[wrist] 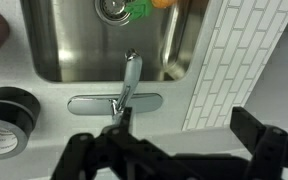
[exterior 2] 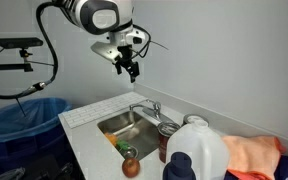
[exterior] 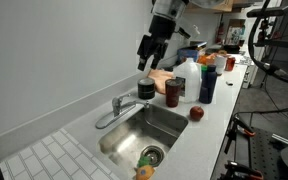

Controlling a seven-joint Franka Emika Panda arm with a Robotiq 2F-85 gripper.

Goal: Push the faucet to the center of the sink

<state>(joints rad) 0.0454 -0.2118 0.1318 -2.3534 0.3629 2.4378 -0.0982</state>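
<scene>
The chrome faucet (exterior: 114, 110) stands on the counter at the rear rim of the steel sink (exterior: 169, 122), with its spout reaching over the basin. Both also show in an exterior view: the faucet (exterior 2: 147, 109) and the sink (exterior 2: 116, 123). In the wrist view the faucet (wrist: 128, 82) slants over the sink (wrist: 74, 45), below the round drain (wrist: 112, 8). My gripper (exterior: 149, 52) hangs well above the faucet, open and empty. It also shows in an exterior view (exterior 2: 130, 63). In the wrist view my gripper's (wrist: 189, 135) dark fingers are spread wide apart.
A black tape roll (wrist: 9, 110), a red can (exterior: 173, 93), a white jug (exterior: 187, 75), a blue bottle (exterior: 207, 82), an apple (exterior: 196, 114) and an orange cloth (exterior 2: 254, 155) crowd the counter beside the sink. A white tiled board (wrist: 234, 60) lies on its other side. Small orange and green items (exterior: 144, 170) lie near the drain.
</scene>
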